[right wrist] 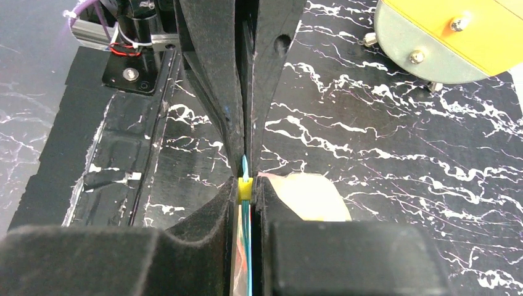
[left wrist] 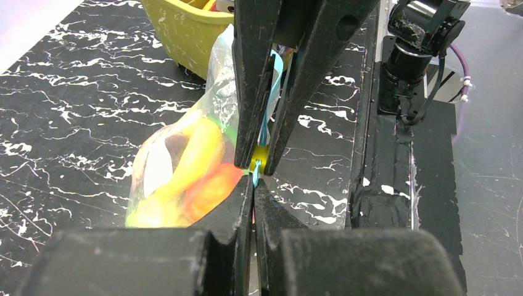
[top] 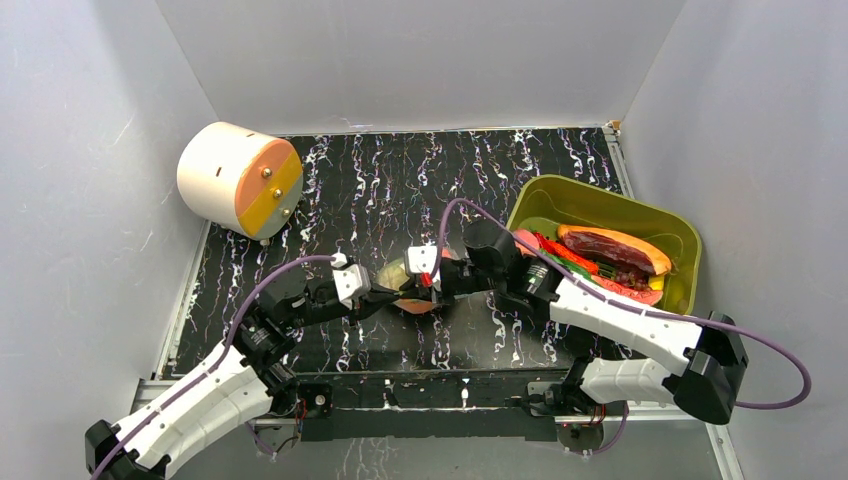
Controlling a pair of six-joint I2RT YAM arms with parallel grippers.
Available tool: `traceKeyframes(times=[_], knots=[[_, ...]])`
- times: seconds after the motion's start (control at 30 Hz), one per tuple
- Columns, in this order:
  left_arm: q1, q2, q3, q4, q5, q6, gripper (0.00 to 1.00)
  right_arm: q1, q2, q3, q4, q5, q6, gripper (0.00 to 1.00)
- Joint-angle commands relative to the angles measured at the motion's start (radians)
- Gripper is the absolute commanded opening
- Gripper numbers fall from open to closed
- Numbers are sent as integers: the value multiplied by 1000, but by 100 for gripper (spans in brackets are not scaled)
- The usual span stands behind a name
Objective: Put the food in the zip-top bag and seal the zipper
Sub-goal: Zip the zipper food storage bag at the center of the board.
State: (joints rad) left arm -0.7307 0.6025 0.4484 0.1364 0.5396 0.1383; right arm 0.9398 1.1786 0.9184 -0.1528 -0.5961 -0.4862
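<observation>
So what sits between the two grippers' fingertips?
A small yellow piece on the zipper, between the left gripper and right gripper; both wrist views show it.

Bright, even overhead light is cast. Soft shadows are thrown on the black white-veined tabletop (top: 400, 190). Wrist-view foregrounds are blurred.

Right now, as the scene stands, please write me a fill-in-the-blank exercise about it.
1. The left claw and the right claw are both shut on the bag's light blue ____.
2. The table is ____ with white veins.
3. The green bin stands to the ____ of the bag.
Missing words: zipper; black; right.
</observation>
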Motion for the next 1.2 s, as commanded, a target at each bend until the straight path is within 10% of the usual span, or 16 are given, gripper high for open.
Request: traceKeyframes(times=[0.0,0.4,0.73,0.93,1.17], knots=[[-4,-53,24,21,-24,8,0,-4,-53,17,-81,110,-34,0],[-4,-35,32,26,-1,-7,0,-13,-110,-1,-119,135,-40,0],[-4,66,93,36,84,18,25,-13,-81,5,1,17,3,0],[-4,101,113,43,115,29,2,-14,-73,11,6,12,6,0],[-3,39,111,-8,28,38,0,-14,-109,-3,-94,124,-32,0]])
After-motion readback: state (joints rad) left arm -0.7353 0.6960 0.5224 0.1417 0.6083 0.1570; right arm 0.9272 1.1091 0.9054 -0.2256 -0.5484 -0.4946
